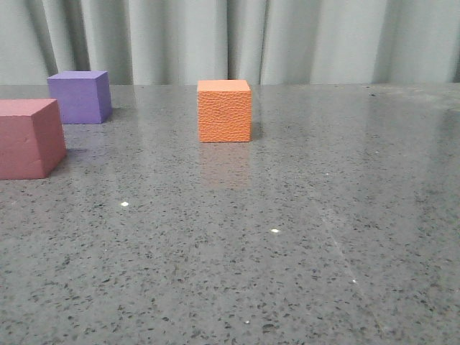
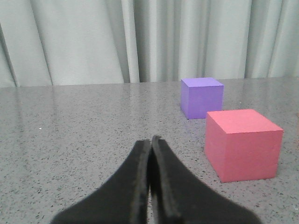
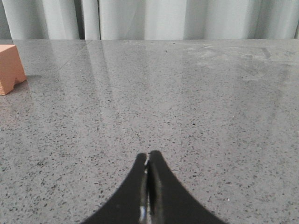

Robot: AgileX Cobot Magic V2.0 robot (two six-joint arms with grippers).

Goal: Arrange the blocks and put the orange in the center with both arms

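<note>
Orange cube mid-table; purple cube, pinkish-red cube left.

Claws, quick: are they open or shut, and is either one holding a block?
Left claw: shut, holding nothing.
Right claw: shut, holding nothing.

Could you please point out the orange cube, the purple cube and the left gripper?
orange cube (image 1: 224, 115), front view, front face.
purple cube (image 1: 77, 100), front view, front face.
left gripper (image 2: 152, 142), left wrist view, closed fingertips.
</note>
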